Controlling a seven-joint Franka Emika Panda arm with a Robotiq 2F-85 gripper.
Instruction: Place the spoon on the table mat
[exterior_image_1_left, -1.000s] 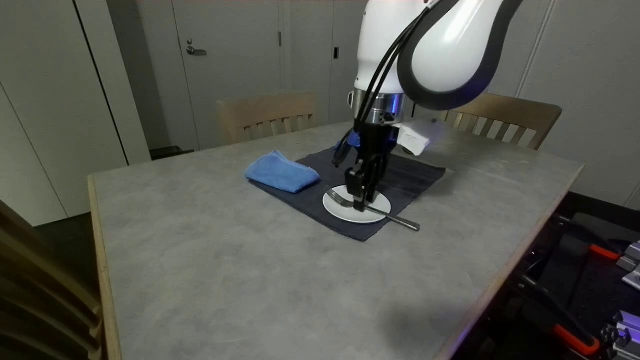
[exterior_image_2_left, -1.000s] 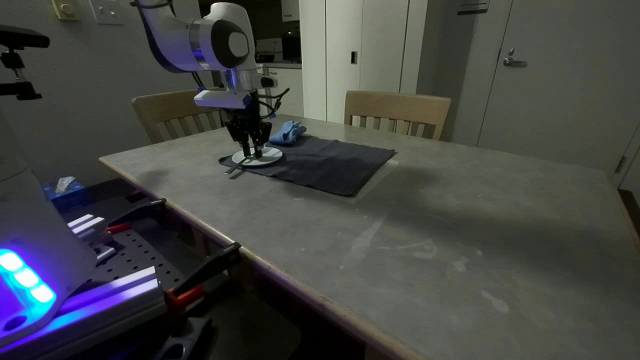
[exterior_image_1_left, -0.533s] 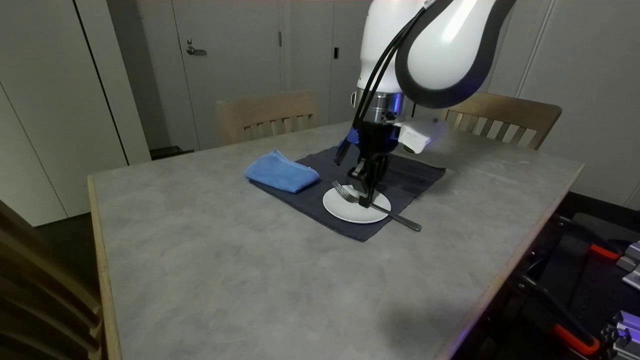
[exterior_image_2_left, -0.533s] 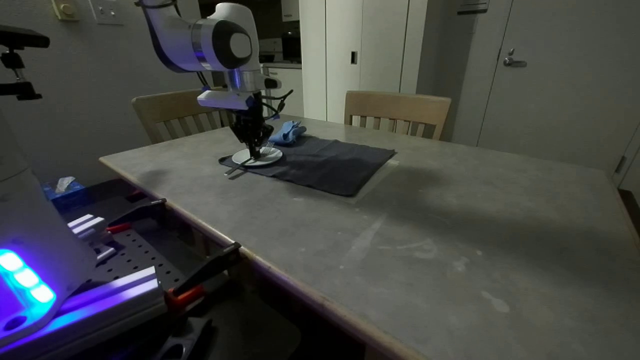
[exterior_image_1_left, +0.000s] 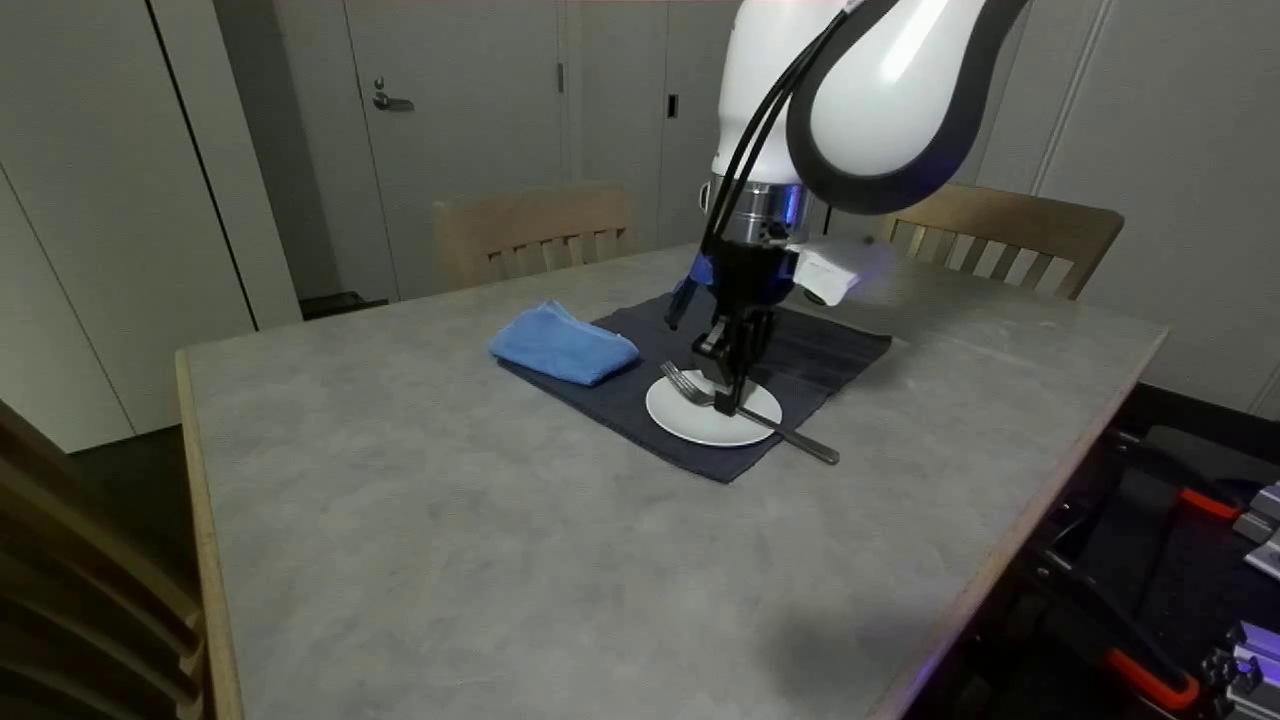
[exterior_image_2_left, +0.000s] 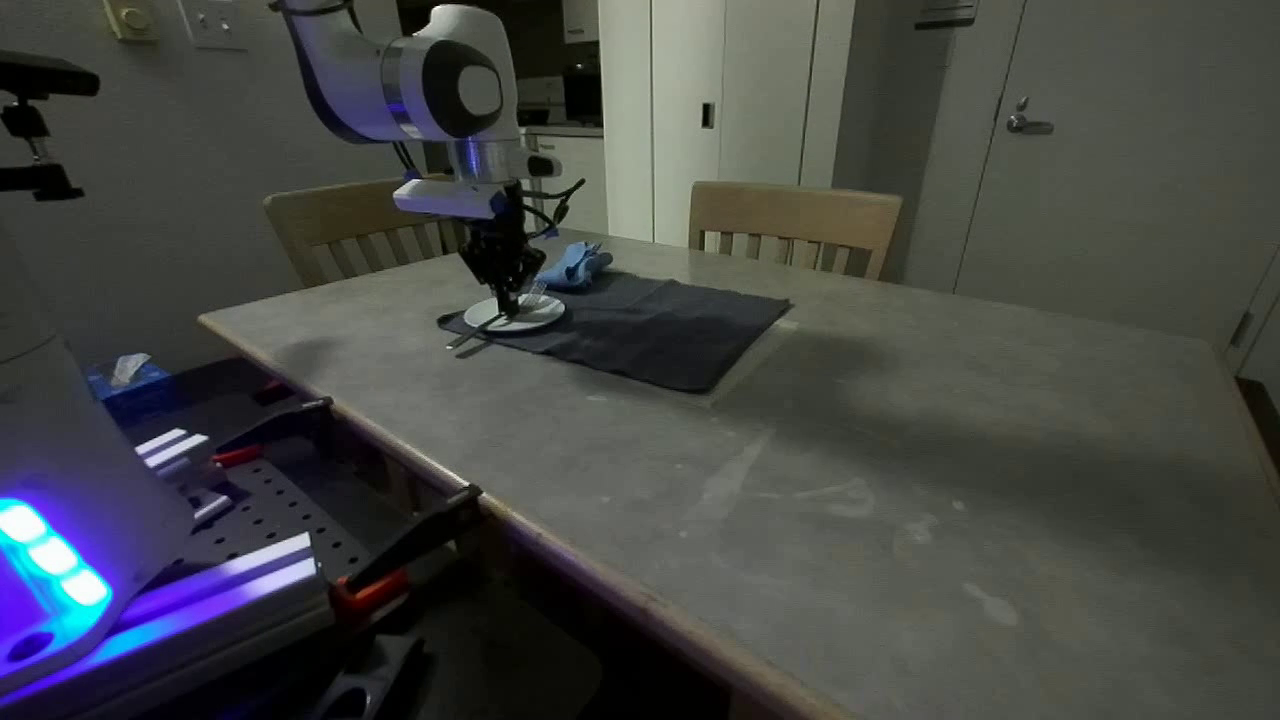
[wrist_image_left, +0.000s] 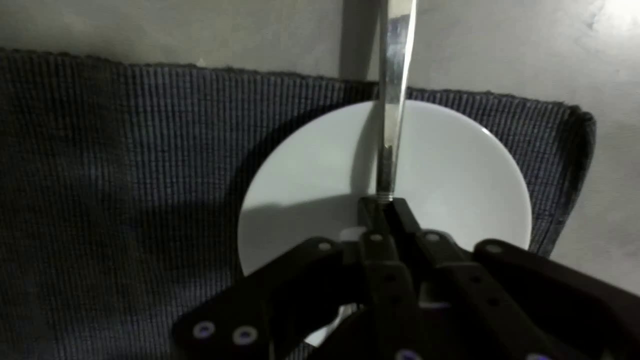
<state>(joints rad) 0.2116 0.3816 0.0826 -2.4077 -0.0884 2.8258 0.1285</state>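
The utensil is a silvery metal fork (exterior_image_1_left: 800, 439); its tines show in both exterior views, and no spoon is in view. The fork lies across the white plate (exterior_image_1_left: 690, 424), its handle reaching past the plate and mat edge. My gripper (exterior_image_1_left: 728, 404) is shut on the fork's neck, low over the plate. The wrist view shows the fingertips (wrist_image_left: 384, 201) closed around the fork (wrist_image_left: 395, 60), its shadow beside it; the tines are hidden there. I cannot tell whether the fork touches the plate. The dark grey-blue table mat (exterior_image_2_left: 680, 330) lies under the plate (exterior_image_2_left: 546, 318).
A bright blue folded cloth (exterior_image_1_left: 563, 345) lies at the mat's edge and shows also in an exterior view (exterior_image_2_left: 577, 268). The grey table (exterior_image_1_left: 420, 520) extends widely around the mat. Wooden chairs (exterior_image_2_left: 790, 210) stand around the table.
One second ago the fingers were apart around the fork; half a second ago they were shut on it. The fork's tines have shifted slightly up and away from their earlier place on the plate.
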